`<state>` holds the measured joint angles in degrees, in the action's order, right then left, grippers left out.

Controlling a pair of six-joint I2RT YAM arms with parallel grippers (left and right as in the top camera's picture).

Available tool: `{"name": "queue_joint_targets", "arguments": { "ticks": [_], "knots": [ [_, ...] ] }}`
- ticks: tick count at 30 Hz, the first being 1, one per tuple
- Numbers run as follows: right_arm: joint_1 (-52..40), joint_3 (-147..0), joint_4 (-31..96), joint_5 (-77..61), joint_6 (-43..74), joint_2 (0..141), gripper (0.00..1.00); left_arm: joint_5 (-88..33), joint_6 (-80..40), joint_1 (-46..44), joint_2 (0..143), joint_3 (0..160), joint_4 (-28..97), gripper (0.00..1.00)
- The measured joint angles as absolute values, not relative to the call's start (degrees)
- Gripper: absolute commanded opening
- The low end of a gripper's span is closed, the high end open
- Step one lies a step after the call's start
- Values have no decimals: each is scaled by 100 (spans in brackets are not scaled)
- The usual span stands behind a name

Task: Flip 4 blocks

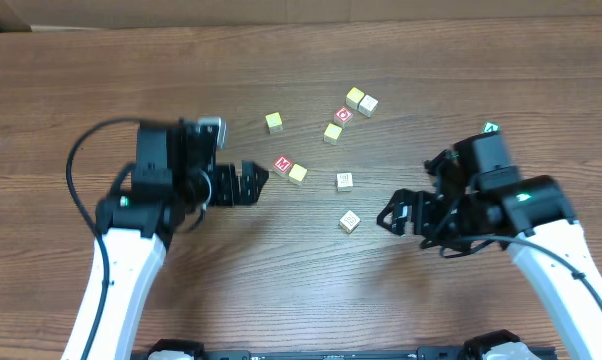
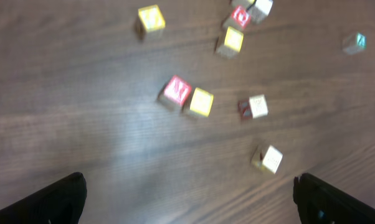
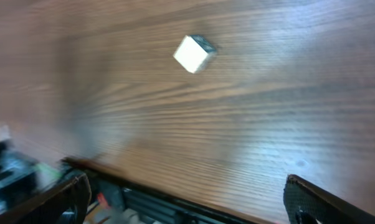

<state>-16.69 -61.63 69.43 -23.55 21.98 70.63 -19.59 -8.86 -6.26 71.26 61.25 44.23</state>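
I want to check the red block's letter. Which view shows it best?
Left wrist: the red M block appears largest there, though blurred, beside a yellow block. Overhead shows it tiny; the right wrist view misses it.

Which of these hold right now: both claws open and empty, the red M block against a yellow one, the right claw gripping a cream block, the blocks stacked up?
1. The left claw and right claw are both open and empty. True.
2. The red M block sits right against a yellow block. True.
3. The right claw grips a cream block. False: the nearest cream block lies on the table, apart from that claw.
4. The blocks are stacked. False: each lies singly on the table.
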Motion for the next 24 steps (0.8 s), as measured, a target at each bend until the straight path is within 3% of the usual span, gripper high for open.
{"name": "queue_joint_targets", "arguments": {
  "ticks": [4,8,9,11,15,24],
  "knots": [
    [-2849,-6163,6326,-1706,2867,7063,100,-1959,-886,-626,7419,6493,4488,100],
    [-3498,-6165,5596,-1540,3096,7063,100,-1959,-886,-626,7441,6495,4650,100],
    [-3623,-6165,5334,-1507,3232,7070,95,-1957,-886,-626,7443,6497,4698,100],
    [-3750,-6176,4993,-1481,3636,7109,94,-1949,-871,-626,7443,6497,4766,100],
    [-3752,-6189,4746,-1380,4639,7592,67,-1859,-860,-626,7443,6497,4856,100],
    [-3752,-6193,4040,-1570,6665,9408,68,-1780,-843,-626,7443,6499,4963,100]
  ]
}}
